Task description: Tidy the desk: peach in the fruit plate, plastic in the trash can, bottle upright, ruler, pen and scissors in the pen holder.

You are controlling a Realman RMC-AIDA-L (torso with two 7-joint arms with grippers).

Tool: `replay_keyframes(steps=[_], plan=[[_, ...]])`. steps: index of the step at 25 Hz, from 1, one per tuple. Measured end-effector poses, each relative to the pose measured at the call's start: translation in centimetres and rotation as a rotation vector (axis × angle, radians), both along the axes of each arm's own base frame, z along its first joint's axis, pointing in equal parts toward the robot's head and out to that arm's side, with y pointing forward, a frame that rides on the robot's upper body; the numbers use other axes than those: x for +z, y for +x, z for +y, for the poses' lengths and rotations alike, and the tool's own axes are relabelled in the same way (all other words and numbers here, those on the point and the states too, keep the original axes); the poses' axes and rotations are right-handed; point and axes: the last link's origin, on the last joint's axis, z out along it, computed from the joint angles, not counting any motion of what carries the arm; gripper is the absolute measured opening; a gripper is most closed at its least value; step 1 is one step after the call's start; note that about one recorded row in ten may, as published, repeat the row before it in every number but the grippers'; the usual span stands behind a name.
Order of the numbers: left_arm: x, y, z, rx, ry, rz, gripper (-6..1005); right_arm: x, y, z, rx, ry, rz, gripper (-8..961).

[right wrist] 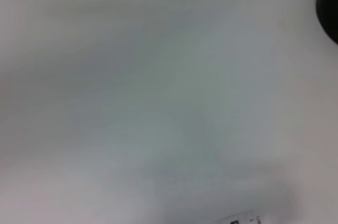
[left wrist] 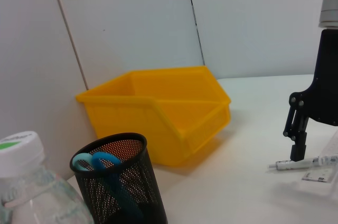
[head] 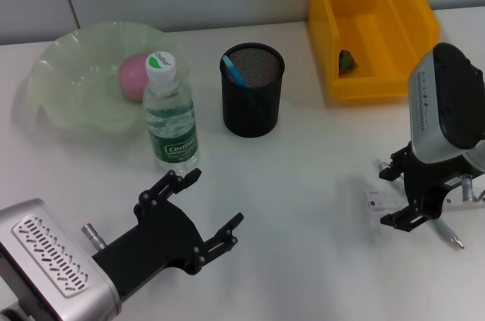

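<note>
Pen work is coming next, I am judging: the slim silver pen [head: 447, 232] is lying at the lower right of the head view, touching a clear plastic ruler [head: 379, 201]. I am holding the right gripper [head: 396, 195] directly over them, fingers spread and empty. The pen is looking light, stiff and slippery, so I am planning to pinch its middle. The left gripper [head: 207, 211] is resting open and empty at lower centre, near the upright clear water bottle [head: 170, 113]. The black mesh pen holder [head: 252, 90] is waiting at upper centre.
</note>
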Motion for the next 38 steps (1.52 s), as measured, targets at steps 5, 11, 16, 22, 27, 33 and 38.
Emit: replay_keyframes(steps=[5,11,16,22,27,33,38], plan=[[0.0,0.0,0.0,0.0,0.0,0.0,811,-0.2,-0.1,0.2,-0.003,0.002,0.001,738],[0.1,0.0,0.0,-0.001,0.0,0.001,811,-0.5,0.0,0.5,-0.012,0.001,0.004,736],[0.1,-0.1,0.0,-0.001,0.001,0.002,811,-0.7,-0.1,0.8,-0.015,-0.003,0.003,735],[0.1,-0.1,0.0,0.0,0.001,0.002,811,-0.9,0.0,0.8,-0.021,-0.008,0.001,734],[0.1,-0.1,0.0,0.001,0.0,0.002,811,-1.0,0.2,0.8,-0.028,-0.01,0.001,733],[0.1,-0.1,0.0,0.001,0.0,0.002,811,-1.2,0.5,1.0,-0.042,-0.007,-0.016,731],[0.0,0.0,-0.1,-0.002,-0.002,0.001,811,-1.5,0.6,1.2,-0.06,-0.012,-0.022,730]])
